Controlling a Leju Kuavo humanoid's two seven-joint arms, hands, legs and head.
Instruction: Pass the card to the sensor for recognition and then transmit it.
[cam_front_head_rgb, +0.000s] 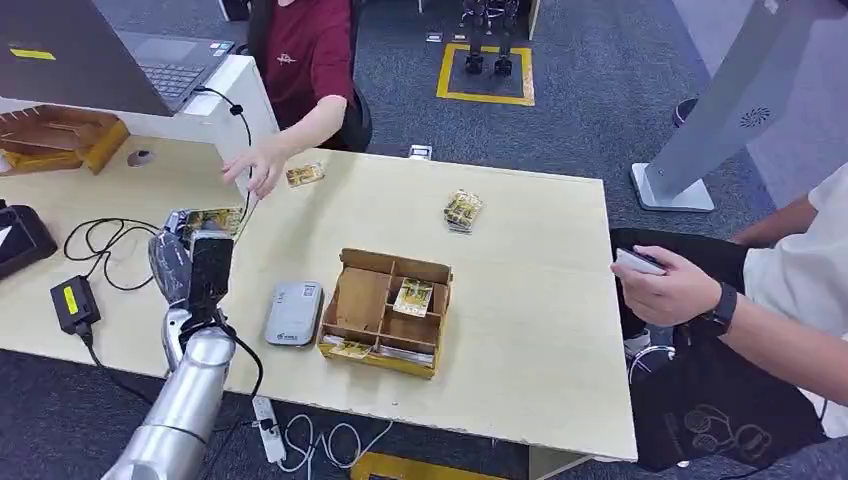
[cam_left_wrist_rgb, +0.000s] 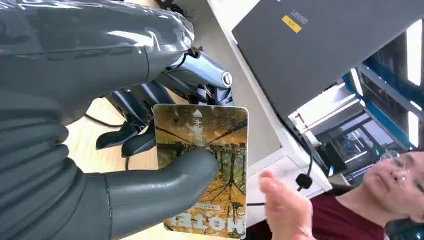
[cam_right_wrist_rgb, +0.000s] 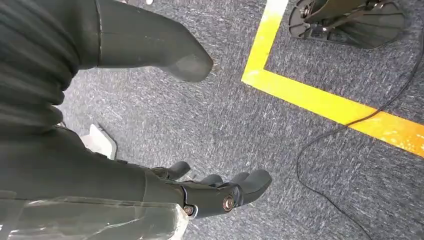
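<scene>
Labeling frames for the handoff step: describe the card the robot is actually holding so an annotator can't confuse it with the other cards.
Start at the pale wooden table, then go to its left half, where the silver arm ends in the left hand. The card is pinched under that hand's thumb, lifted off the table. The similar cards lie flat on the tabletop or sit in the cardboard box.

open: bare table (cam_front_head_rgb: 520, 300) right of box (cam_front_head_rgb: 385, 312), toward right edge | blocked: reader (cam_front_head_rgb: 293, 313) just left of box; cables (cam_front_head_rgb: 100, 245) at left edge; person's hand (cam_front_head_rgb: 258, 168) over far edge; card stack (cam_front_head_rgb: 463, 210) near far edge
</scene>
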